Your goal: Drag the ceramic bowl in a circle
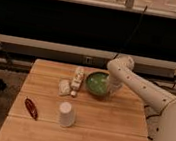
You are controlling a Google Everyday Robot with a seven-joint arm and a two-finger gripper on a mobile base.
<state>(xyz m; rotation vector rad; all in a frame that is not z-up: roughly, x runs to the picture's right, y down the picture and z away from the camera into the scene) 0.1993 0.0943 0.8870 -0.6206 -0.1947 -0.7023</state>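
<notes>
The ceramic bowl [97, 83] is round, shallow and green with a darker rim. It sits on the wooden table [102, 128] near the back, right of centre. My gripper [112, 86] is at the bowl's right rim, at the end of the white arm [144, 89] that reaches in from the right. The arm's wrist hides the fingers and the right edge of the bowl.
A white upturned cup [66, 114] stands at the front centre. A red chili-like object [31, 108] lies at the front left. A pale packet [77, 77] and a small pale object [65, 87] lie just left of the bowl. A dark rail runs behind the table.
</notes>
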